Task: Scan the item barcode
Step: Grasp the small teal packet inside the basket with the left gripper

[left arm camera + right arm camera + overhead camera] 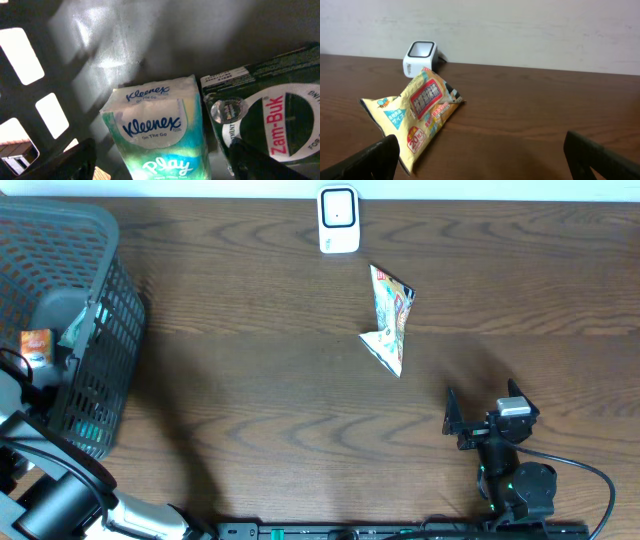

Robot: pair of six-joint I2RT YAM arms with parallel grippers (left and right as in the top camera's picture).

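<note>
In the left wrist view a Kleenex tissue pack [157, 130] lies on the floor of the dark basket [30, 100]. My left gripper [160, 167] is open and straddles it, one dark finger [75, 160] on each side with a gap to the pack. A dark green Zam-Buk box [275, 120] lies just right of the pack. The white barcode scanner [338, 220] [420, 57] stands at the table's far edge. My right gripper [482, 408] [487, 160] is open and holds nothing, well above the table, near right.
A yellow snack packet [390, 320] [417, 115] lies on the table between the scanner and my right gripper. The grey mesh basket [100, 300] fills the left side and holds an orange item [38, 345]. The table's front edge runs along the arm bases.
</note>
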